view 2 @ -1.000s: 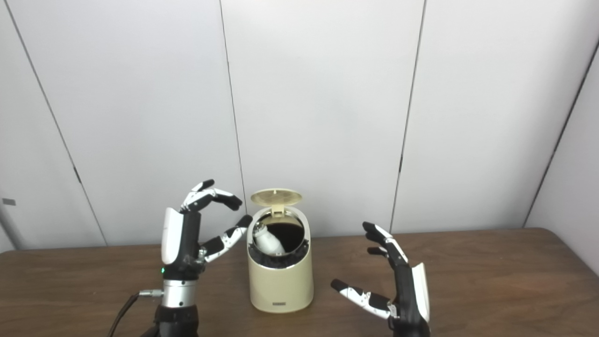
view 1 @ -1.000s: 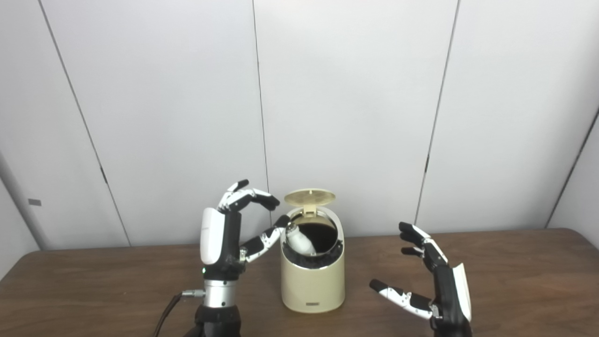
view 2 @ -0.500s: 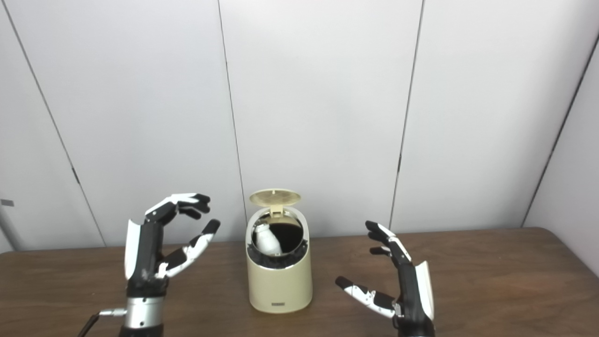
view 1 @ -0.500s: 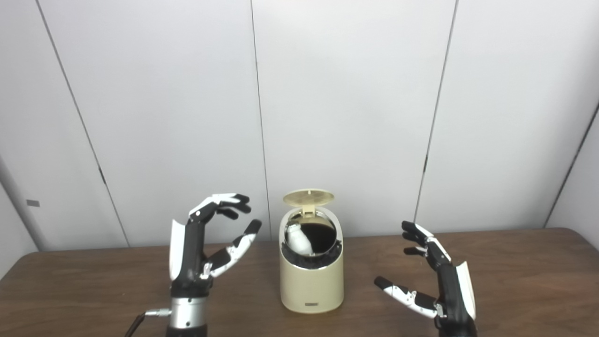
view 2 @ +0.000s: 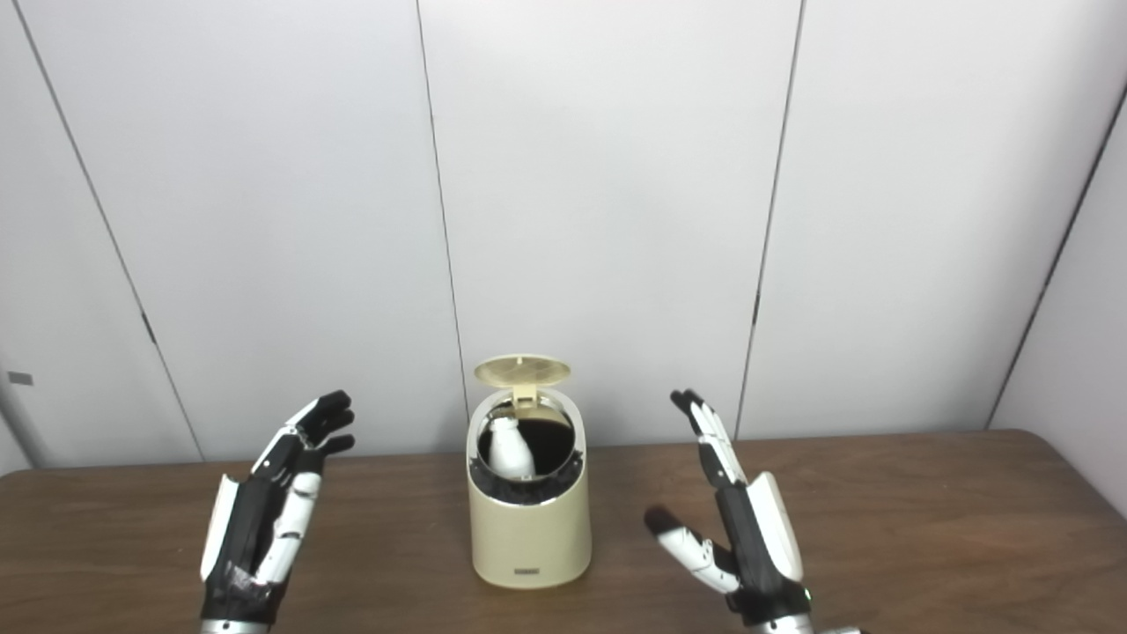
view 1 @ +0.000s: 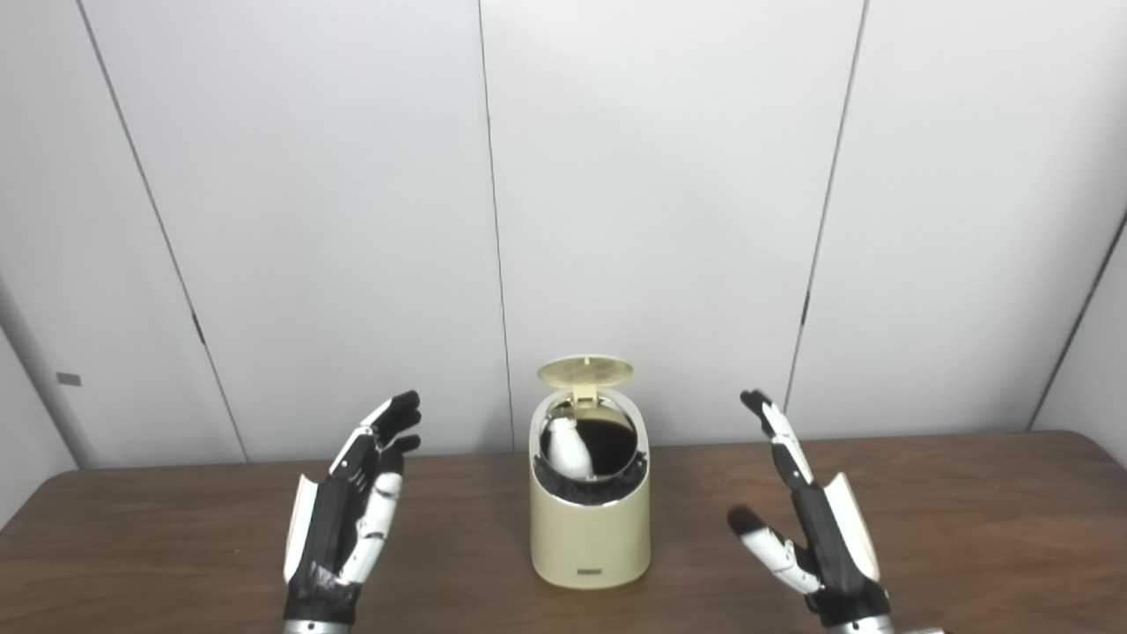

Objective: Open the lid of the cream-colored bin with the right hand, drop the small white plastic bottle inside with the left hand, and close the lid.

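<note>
bottle rests inside bin; lid up; left hand, right hand spread, empty; right hand should press lid down gently

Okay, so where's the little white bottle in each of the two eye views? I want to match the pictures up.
Left eye view: the bottle shows inside the open mouth of the bin, toward its left side, just right of picture centre.
Right eye view: the bottle sits in the same spot inside the bin, now just left of picture centre.
Shared landmark: the raised lid directly above the opening.
</note>
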Robot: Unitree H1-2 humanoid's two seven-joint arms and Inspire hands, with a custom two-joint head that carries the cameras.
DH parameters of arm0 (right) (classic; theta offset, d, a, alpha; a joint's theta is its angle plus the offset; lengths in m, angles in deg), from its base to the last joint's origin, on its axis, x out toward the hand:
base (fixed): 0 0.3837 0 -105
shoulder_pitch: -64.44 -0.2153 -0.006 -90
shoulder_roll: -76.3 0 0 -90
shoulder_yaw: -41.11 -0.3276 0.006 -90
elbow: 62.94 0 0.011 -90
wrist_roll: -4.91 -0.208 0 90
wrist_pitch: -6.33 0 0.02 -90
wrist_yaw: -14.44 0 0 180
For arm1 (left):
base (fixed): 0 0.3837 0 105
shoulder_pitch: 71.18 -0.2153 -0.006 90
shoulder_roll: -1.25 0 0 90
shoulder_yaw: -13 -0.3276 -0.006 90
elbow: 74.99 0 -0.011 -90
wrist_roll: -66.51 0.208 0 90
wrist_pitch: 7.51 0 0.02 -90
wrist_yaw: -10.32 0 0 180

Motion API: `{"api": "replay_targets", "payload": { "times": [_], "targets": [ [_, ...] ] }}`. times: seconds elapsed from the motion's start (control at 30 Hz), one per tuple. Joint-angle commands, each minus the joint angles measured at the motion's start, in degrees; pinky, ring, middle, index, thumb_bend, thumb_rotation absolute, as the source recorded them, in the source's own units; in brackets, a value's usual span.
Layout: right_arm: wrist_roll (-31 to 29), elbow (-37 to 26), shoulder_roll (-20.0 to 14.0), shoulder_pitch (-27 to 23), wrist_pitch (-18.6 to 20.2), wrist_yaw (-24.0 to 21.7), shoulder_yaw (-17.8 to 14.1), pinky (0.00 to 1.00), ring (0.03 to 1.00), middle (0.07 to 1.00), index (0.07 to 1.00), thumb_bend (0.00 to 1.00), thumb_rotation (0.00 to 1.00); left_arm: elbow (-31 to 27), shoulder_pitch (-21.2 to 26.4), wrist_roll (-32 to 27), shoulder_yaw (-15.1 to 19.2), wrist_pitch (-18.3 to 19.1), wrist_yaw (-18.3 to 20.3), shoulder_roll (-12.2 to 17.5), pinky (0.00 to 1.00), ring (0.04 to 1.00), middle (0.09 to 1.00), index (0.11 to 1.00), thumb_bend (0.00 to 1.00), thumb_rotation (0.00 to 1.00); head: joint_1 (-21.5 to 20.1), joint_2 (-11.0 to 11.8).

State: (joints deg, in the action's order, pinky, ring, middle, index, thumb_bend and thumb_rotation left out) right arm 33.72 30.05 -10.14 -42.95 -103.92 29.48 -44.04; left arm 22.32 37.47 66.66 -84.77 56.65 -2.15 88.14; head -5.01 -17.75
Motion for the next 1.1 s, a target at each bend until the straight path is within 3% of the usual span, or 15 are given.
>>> {"api": "replay_targets", "payload": {
  "times": [0.0, 0.13, 0.23, 0.47, 0.57, 0.7, 1.07],
  "targets": [
    [3.1, -4.3, -1.0, -3.0, 2.1, -1.8, 0.1, 0.97, 1.0, 1.0, 0.999, 0.89, 1.0, -1.1, 1.7, 0.3, 1.4, -1.1, 1.4, -0.4, 0.8, 0.862, 0.881, 0.868, 0.24, 0.86, -0.1, 0.0],
    [7.1, -9.9, -2.4, -5.2, 6.2, -6.3, 0.6, 1.0, 1.0, 1.0, 1.0, 0.96, 1.0, -0.5, 1.3, -0.4, 3.4, -1.1, 4.0, -2.0, 0.81, 0.87, 0.891, 0.878, 0.24, 0.89, -0.1, 0.0],
    [9.9, -14.5, -3.0, -7.7, 10.4, -10.8, 1.0, 1.0, 1.0, 1.0, 0.999, 0.96, 1.0, 0.4, 1.2, -1.3, 4.8, -1.1, 5.7, -3.2, 0.82, 0.872, 0.893, 0.88, 0.23, 0.84, 0.1, 0.0],
    [14.9, -20.5, -4.5, -16.0, 18.9, -24.0, 3.9, 1.0, 1.0, 0.995, 0.973, 1.0, 1.0, 0.3, 1.1, 1.5, 6.7, -1.1, 5.9, -4.6, 0.82, 0.869, 0.886, 0.869, 0.21, 0.85, 0.5, -0.2],
    [17.2, -20.9, -4.3, -19.6, 21.5, -27.9, 5.2, 1.0, 1.0, 0.922, 0.886, 1.0, 1.0, 0.1, 1.2, 2.5, 6.9, -1.1, 5.5, -4.7, 0.82, 0.871, 0.886, 0.867, 0.2, 0.85, 0.6, -0.1],
    [19.2, -20.3, -4.3, -22.8, 23.5, -31.5, 6.6, 1.0, 1.0, 0.888, 0.853, 0.97, 1.0, -0.2, 1.1, 3.0, 6.9, -1.1, 5.5, -4.9, 0.82, 0.874, 0.887, 0.867, 0.2, 0.84, 1.0, -0.2],
    [22.2, -17.6, -4.0, -29.3, 29.1, -42.4, 10.3, 1.0, 1.0, 0.987, 0.95, 0.95, 1.0, -1.0, 1.0, 3.7, 7.1, -1.1, 5.0, -5.2, 0.81, 0.865, 0.879, 0.858, 0.22, 0.82, 1.2, -0.3]
  ]
}}
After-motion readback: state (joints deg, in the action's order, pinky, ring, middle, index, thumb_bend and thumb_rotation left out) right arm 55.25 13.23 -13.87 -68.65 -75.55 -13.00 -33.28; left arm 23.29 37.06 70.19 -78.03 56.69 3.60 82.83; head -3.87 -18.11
